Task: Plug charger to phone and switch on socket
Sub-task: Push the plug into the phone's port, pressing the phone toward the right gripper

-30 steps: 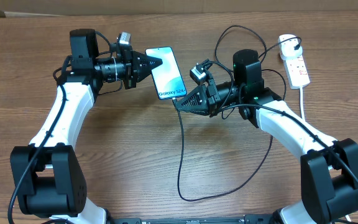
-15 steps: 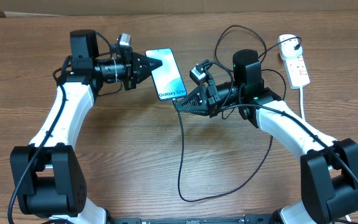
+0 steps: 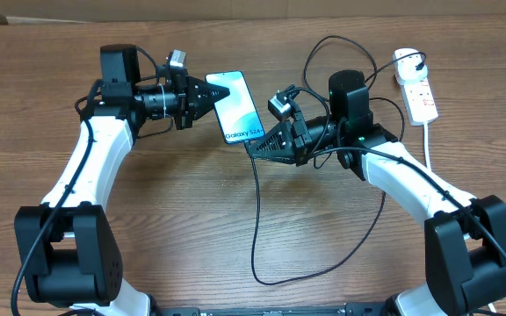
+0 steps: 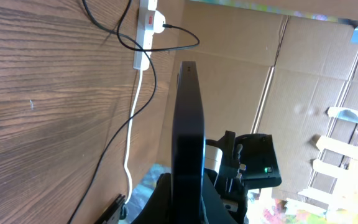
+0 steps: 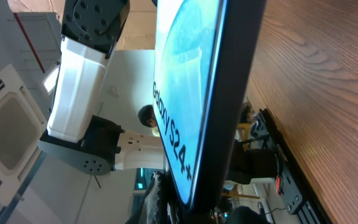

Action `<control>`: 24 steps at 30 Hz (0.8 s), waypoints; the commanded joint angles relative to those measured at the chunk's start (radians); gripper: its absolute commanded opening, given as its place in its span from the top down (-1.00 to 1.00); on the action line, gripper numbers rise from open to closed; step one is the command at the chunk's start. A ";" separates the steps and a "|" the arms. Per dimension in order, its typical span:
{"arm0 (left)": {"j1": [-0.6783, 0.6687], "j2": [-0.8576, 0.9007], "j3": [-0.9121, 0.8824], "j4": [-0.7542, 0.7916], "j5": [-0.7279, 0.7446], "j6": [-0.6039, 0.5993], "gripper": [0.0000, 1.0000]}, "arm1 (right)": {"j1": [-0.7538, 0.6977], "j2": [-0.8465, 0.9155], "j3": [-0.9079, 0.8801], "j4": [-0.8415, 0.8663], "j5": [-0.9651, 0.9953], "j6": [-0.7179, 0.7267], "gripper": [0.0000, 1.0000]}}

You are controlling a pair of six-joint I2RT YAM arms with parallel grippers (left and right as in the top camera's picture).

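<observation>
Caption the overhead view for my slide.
Left gripper holds slim teal-screened phone; right gripper holds thin black charger cable against it.

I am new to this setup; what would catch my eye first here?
The teal phone sits top centre, the left gripper shut on its side and the right gripper at its lower end. The black charger loops down from there; the white socket lies far right.

The phone [image 3: 238, 104], teal screen up and reading "Galaxy S24+", sits angled near the table's far edge. The black charger [image 3: 255, 219] cable drops from its lower end toward the near edge, loops, then climbs right to its white plug in the socket [image 3: 420, 95], a white block by the far right corner.
</observation>
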 commanded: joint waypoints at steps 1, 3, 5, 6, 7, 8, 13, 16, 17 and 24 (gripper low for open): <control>-0.037 -0.003 0.009 -0.002 0.084 0.038 0.91 | -0.001 -0.025 0.018 0.006 0.046 0.004 0.93; -0.043 -0.003 0.009 0.001 0.101 0.043 0.92 | -0.001 -0.025 0.018 0.006 0.046 0.004 0.93; -0.043 -0.003 0.010 0.005 0.113 0.046 0.91 | -0.001 -0.025 0.018 0.006 0.044 0.003 0.93; -0.043 -0.003 0.009 0.005 0.113 0.045 0.92 | -0.001 -0.025 0.018 0.006 0.042 0.003 0.92; -0.043 -0.003 0.009 0.005 0.113 0.045 0.92 | -0.001 -0.025 0.018 0.006 0.039 0.000 0.93; -0.042 -0.003 0.009 0.005 0.113 0.045 0.92 | -0.001 -0.025 0.018 0.006 0.035 0.000 0.93; -0.042 -0.003 0.010 0.005 0.113 0.045 0.92 | -0.001 -0.025 0.018 0.006 0.034 0.000 0.93; -0.042 -0.003 0.009 0.005 0.113 0.045 0.91 | -0.001 -0.025 0.018 0.006 0.034 0.001 0.92; -0.042 -0.003 0.009 0.005 0.113 0.045 0.92 | -0.001 -0.025 0.018 0.006 0.034 0.001 0.93; -0.042 -0.003 0.009 0.005 0.121 0.045 0.92 | -0.001 -0.025 0.018 0.006 0.034 0.000 0.93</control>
